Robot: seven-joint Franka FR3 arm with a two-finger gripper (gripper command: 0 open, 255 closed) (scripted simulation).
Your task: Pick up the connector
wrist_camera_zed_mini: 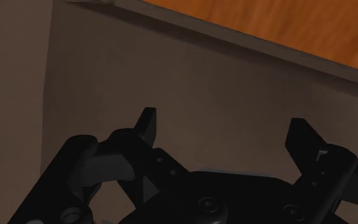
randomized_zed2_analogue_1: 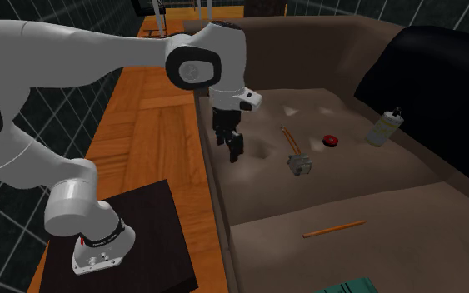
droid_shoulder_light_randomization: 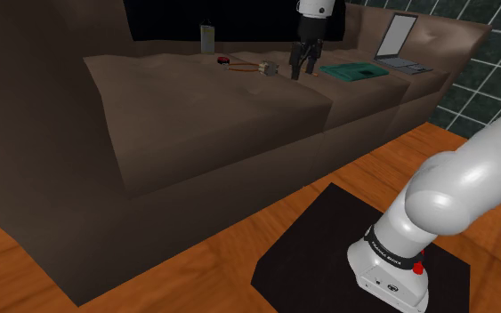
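Observation:
The connector (droid_shoulder_light_randomization: 267,68) is a small grey block with a thin brownish cable (droid_shoulder_light_randomization: 242,67), lying on the brown sofa seat (droid_shoulder_light_randomization: 213,98). In the second exterior view the connector (randomized_zed2_analogue_1: 299,164) rests near the middle of the cushion, cable (randomized_zed2_analogue_1: 289,137) trailing toward the far armrest. My black gripper (droid_shoulder_light_randomization: 303,73) hangs open just above the seat, to the shoulder view's right of the connector and not touching it. From the second exterior view the gripper (randomized_zed2_analogue_1: 233,155) is near the sofa's front edge, left of the connector. In the wrist view the gripper (wrist_camera_zed_mini: 225,133) has its fingers (wrist_camera_zed_mini: 147,124) apart over bare cushion.
A red round object (randomized_zed2_analogue_1: 331,140) and a pale bottle (randomized_zed2_analogue_1: 385,127) sit beyond the connector by the backrest. A pencil (randomized_zed2_analogue_1: 334,229) lies on the neighbouring cushion. A green cloth (droid_shoulder_light_randomization: 355,71) and an open laptop (droid_shoulder_light_randomization: 398,44) lie further along the sofa. Wooden floor (randomized_zed2_analogue_1: 149,116) runs along the front.

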